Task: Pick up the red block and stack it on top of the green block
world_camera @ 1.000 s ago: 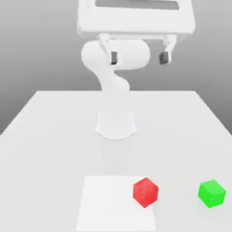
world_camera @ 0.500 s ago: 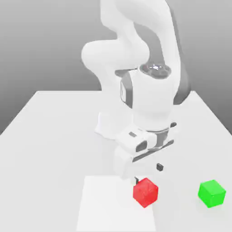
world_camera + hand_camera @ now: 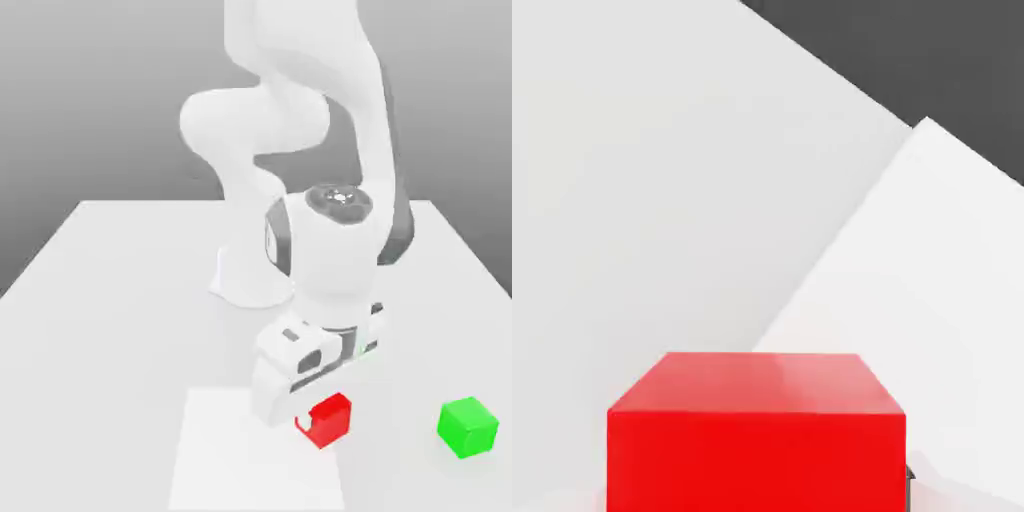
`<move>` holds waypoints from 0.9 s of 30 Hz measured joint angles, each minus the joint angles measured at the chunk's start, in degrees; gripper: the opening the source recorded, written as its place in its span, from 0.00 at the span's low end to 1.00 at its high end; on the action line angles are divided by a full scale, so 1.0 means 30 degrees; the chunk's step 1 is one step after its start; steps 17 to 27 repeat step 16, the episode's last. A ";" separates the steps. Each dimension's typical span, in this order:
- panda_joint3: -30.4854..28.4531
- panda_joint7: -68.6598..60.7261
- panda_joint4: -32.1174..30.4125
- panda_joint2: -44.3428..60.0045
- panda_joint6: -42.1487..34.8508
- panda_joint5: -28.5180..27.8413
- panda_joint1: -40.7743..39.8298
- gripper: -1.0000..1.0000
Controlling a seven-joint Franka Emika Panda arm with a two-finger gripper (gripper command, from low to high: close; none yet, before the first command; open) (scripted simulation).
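The red block [image 3: 331,421] rests on a white mat [image 3: 250,455] near the table's front edge. My gripper [image 3: 320,402] has come straight down onto it, and the white hand covers the block's top and far side. In the hand view the red block [image 3: 757,432] sits very close, its top face and one side facing the camera. The green block [image 3: 467,427] stands on the table toward the exterior view's right, about a block's width or two from the red one, with nothing touching it.
The arm's round white base [image 3: 255,278] sits at the middle of the grey table [image 3: 110,300], behind the mat. In the hand view, the paler mat [image 3: 932,300] borders the table surface [image 3: 662,200].
The arm swung down from high above the table. In the last half second the hand dropped further, from just above the red block to around it. The red block has shifted and turned slightly; the green block has not moved.
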 joint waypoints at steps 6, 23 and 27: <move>0.2372 -0.1039 0.2866 -0.0336 -0.3230 -0.0472 0.3514 0.00; 0.2693 -0.0665 0.4401 0.3162 -0.1328 -0.1861 0.4975 1.00; 0.2693 -0.0665 0.4401 0.3162 -0.1328 -0.1861 0.4975 1.00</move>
